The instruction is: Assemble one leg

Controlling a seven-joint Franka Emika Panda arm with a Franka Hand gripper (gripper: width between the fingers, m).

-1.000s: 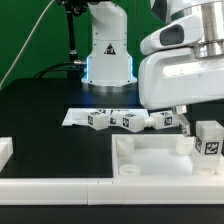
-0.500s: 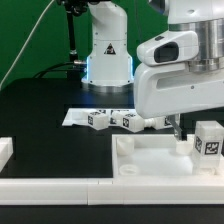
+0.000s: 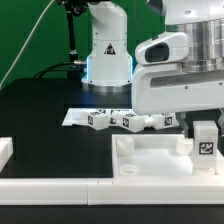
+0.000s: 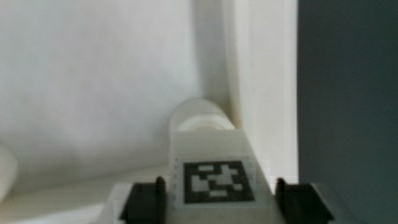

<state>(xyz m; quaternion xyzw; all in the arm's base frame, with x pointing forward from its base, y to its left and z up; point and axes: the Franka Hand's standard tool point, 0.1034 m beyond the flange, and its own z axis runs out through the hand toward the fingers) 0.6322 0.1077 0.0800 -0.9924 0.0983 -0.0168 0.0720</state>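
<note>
My pincer (image 4: 217, 203) clamped on leg (image 4: 212, 140), fingers (image 4: 146, 202) pressed to both sides. Leg stands upright under pincer, in panel (image 3: 150, 157) corner socket.

Leg, by look: light, stiff plastic, smooth, may slip. Hold mid-body, square, firm.

Other legs (image 3: 132, 122) lie off to one side of pincer, apart, on marker board (image 3: 72, 116); no obstruction.

Panel rim near leg: may snag. Socket visible.

The arm (image 3: 107, 40) is white and round, with a black triangle sticker (image 3: 110, 50) and a blue light (image 3: 89, 70). A thin black cable (image 3: 72, 40) runs beside it. The hand block (image 3: 180, 88) is white, maybe with grey shading. The fingers (image 4: 146, 198) are dark.
</note>
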